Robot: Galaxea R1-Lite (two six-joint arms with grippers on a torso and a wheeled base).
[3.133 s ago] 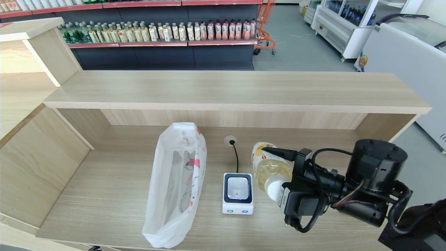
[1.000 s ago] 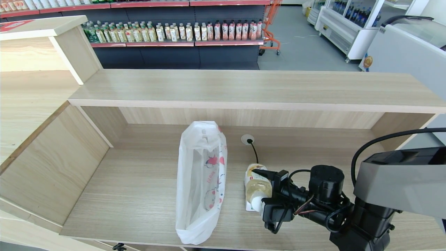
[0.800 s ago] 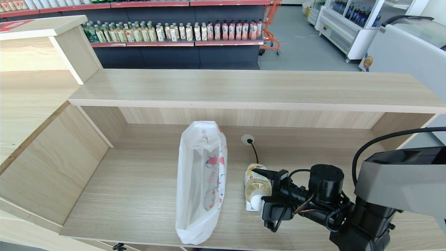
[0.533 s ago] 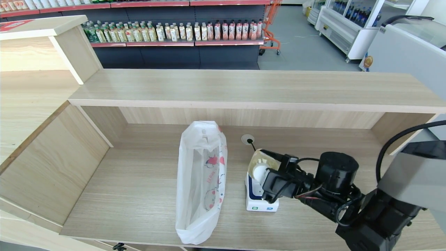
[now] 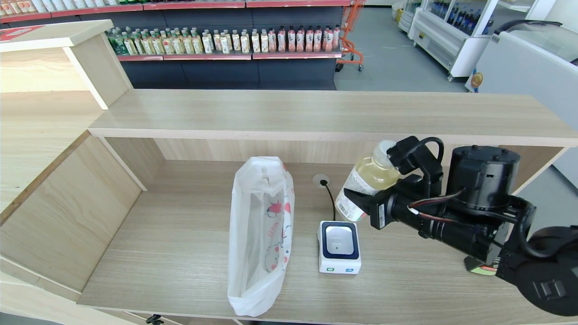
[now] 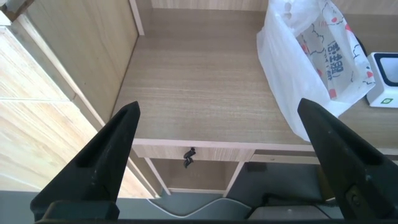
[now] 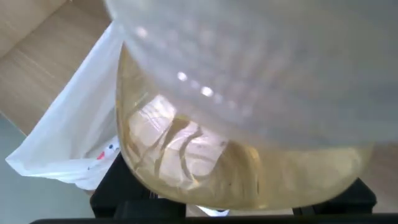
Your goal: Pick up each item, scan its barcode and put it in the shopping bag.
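Bottle (image 5: 361,187) of yellowish liquid is in the air, tilted, with its cap up toward the far right and its labelled base down-left. It hangs above and just far-right of the scanner (image 5: 339,246), not touching it. The right gripper (image 5: 381,174) has its fingers clamped across the bottle's body; in the right wrist view the bottle (image 7: 236,143) sits close up. The shopping bag (image 5: 259,234) lies on the table (image 5: 171,239) left of the scanner, mouth open upward but narrow and slack. The scanner cable (image 5: 332,198) runs to a hole at the far side. The left gripper (image 6: 217,155) is off near the table's near-left edge, fingers wide apart, holding nothing.

Risks:
- The round, smooth bottle could twist or slide in the clamp while tilted.
- The barcode may be angled off the scanner window, giving no read.
- The floppy bag rim may catch the base, so the bag folds or gets shoved instead of taking the bottle.
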